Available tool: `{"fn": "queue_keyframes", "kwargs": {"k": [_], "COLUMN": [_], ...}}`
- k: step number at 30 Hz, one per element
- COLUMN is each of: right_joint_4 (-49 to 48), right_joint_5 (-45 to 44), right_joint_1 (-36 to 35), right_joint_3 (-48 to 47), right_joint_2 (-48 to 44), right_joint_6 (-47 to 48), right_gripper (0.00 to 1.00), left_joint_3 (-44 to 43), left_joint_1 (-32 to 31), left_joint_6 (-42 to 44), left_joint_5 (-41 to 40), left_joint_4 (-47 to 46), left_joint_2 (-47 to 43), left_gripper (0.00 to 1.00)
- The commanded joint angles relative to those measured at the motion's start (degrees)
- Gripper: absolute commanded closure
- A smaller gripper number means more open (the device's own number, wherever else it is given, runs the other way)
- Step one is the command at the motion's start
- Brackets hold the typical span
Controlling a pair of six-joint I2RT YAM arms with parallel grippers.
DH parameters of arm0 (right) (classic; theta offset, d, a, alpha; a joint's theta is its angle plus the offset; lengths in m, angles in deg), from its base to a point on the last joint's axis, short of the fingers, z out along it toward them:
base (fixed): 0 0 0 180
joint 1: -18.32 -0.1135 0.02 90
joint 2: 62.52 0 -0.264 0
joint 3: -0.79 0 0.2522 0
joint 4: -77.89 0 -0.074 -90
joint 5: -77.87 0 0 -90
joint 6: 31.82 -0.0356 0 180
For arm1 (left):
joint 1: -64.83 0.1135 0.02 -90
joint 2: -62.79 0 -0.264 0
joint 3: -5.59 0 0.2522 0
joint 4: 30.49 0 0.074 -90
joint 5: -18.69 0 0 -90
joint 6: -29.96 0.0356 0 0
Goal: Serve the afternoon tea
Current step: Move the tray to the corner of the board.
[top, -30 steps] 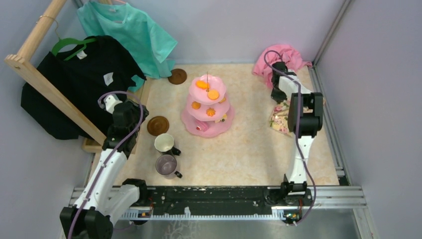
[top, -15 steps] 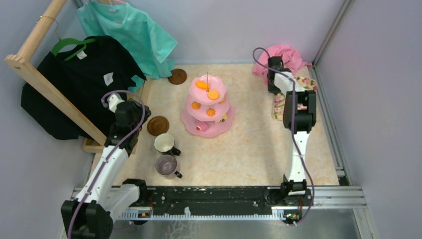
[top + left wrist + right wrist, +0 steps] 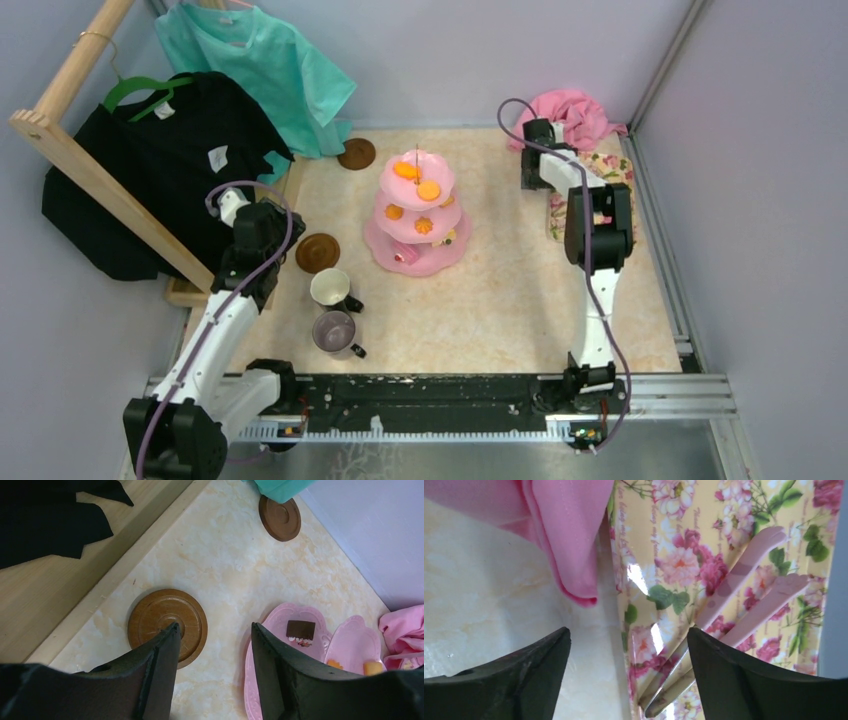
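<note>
The pink three-tier cake stand [image 3: 417, 212] stands mid-table with orange and yellow snacks on its tiers. In the left wrist view its bottom tier [image 3: 300, 647] carries a brown snack [image 3: 300, 629]. A white mug [image 3: 330, 287] and a grey-purple mug [image 3: 335, 330] sit near the front left. One brown saucer [image 3: 317, 252] lies beside the white mug and another saucer [image 3: 356, 153] lies far back. My left gripper [image 3: 278, 222] hovers open above the near saucer [image 3: 150, 615], empty [image 3: 215, 626]. My right gripper [image 3: 534, 172] is open and empty [image 3: 629, 630] over the mat's left edge.
A floral mat [image 3: 724, 540] lies flat at the back right with two pink-handled utensils [image 3: 744, 575] on it. A pink cloth [image 3: 570, 110] is heaped behind it. A wooden clothes rail [image 3: 100, 180] with a black shirt [image 3: 150, 160] and a teal shirt [image 3: 260, 70] lines the left side.
My right gripper has opened and let go of the floral mat, which now lies flat farther back; the arm shifted back and left. The left arm barely moved.
</note>
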Motion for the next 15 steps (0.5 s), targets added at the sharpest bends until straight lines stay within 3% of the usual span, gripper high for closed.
{"fn": "queue_keyframes", "kwargs": {"k": [1, 9, 15], "right_joint_4": [1.5, 0.0, -3.4], "right_joint_5": [-1.7, -3.7, -3.9], "right_joint_1": [-0.3, -3.0, -4.5], "right_joint_3": [0.4, 7.4, 15.2], "right_joint_2": [-6.6, -16.2, -26.3], "right_joint_6": [-5.0, -7.7, -11.9], "right_gripper": [0.11, 0.12, 0.22], "left_joint_3": [-2.3, -4.0, -8.6], "left_joint_1": [0.3, 0.3, 0.4], "left_joint_6": [-0.6, -1.2, 1.3], "left_joint_5": [0.7, 1.8, 5.4], "left_joint_4": [2.2, 2.6, -2.2], "left_joint_2": [0.2, 0.1, 4.5], "left_gripper": [0.39, 0.38, 0.41]}}
